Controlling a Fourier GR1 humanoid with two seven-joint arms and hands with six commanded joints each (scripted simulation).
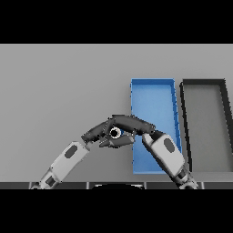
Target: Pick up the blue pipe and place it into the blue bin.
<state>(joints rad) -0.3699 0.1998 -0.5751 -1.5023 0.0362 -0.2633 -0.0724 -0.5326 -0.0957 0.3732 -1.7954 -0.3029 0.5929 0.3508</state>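
Blue pipe point(116, 133): only its ring end shows, enclosed between both hands. Left hand point(98, 131): fingers curled about it. Right hand point(132, 123): fingers folded over it. Blue bin point(154, 98): immediately beyond right hand. Dark bin point(205, 95): farther right.

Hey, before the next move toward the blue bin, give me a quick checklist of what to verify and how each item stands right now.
1. Blue pipe in view: cannot tell. Only a small pale ring shows where the hands meet.
2. Firm grasp: cannot tell. The left hand and right hand overlap and hide any hold.
3. Hands clear of each other: not ok. They are crowded together.
4. Blue bin nearby: ok. Its left wall is right beside the hands.
5. Drop area visible: ok. The right arm covers only part of the bin.
6. Wrong target apart: ok. The black bin stands separately on the right.
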